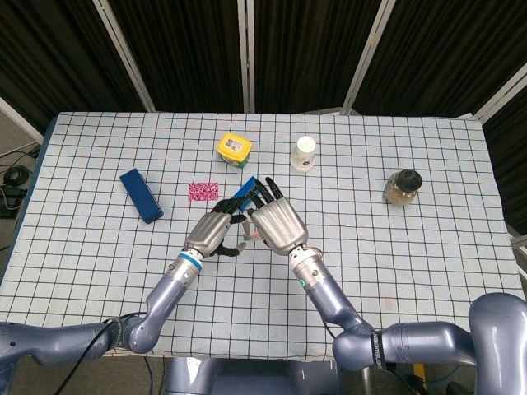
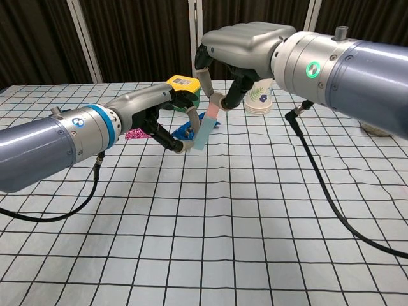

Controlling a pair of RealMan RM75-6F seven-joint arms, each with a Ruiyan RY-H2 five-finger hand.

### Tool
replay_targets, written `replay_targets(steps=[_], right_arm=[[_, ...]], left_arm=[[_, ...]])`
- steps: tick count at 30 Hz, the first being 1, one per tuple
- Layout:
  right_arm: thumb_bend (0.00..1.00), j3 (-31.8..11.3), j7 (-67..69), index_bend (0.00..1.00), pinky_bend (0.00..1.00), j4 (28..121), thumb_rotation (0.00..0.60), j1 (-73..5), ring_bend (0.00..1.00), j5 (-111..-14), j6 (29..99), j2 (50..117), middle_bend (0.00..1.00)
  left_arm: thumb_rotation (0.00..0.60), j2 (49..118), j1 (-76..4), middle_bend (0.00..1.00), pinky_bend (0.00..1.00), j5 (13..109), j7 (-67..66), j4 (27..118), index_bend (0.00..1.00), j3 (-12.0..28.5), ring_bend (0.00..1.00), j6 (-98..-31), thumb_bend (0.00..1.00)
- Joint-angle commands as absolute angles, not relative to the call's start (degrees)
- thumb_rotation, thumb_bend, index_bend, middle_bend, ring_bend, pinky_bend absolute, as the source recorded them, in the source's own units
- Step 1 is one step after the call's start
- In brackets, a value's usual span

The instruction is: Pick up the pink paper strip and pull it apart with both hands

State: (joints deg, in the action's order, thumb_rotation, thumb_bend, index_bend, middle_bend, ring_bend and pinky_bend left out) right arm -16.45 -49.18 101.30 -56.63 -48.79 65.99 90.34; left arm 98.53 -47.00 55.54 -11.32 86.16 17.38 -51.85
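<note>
The pink paper strip (image 2: 204, 128) hangs slanted above the table, pink at its upper end and pale blue lower down. My right hand (image 2: 245, 48) pinches its upper end between fingertips. My left hand (image 2: 167, 115) is beside its lower end near the table. In the head view the left hand (image 1: 216, 234) and the right hand (image 1: 276, 223) meet at the table's middle, and only a small bit of the paper strip (image 1: 245, 239) shows between them. The strip is in one piece.
Behind the hands lie a blue packet (image 1: 244, 189) and a pink patterned packet (image 1: 203, 191). A blue box (image 1: 141, 195) lies to the left. A yellow-lidded tub (image 1: 234, 150), a white cup (image 1: 304, 153) and a black-lidded jar (image 1: 402, 186) stand further back.
</note>
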Motion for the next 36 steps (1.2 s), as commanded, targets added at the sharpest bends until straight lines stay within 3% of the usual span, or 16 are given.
replay_targets(steps=[1, 22, 36], right_arm=[[0.48, -16.3, -49.0, 0.71, 0.00, 101.6, 0.600, -56.7, 0.00, -48.9, 66.0, 90.2, 0.19], [0.48, -15.4, -47.8, 0.71, 0.00, 102.1, 0.600, -57.1, 0.00, -49.0, 66.7, 89.5, 0.19], [0.48, -13.8, -46.2, 0.71, 0.00, 103.1, 0.600, -55.7, 0.00, -52.2, 67.1, 86.3, 0.19]], left_arm=[[0.600, 98.7, -47.3, 0.00, 0.00, 55.2, -11.3, 85.9, 0.48, 17.4, 0.00, -51.8, 0.38], [0.600, 99.5, -48.4, 0.00, 0.00, 52.8, -12.2, 86.2, 0.63, 17.1, 0.00, -52.6, 0.48], [0.600, 98.3, -47.9, 0.00, 0.00, 51.5, -12.1, 85.3, 0.72, 16.6, 0.00, -53.0, 0.48]])
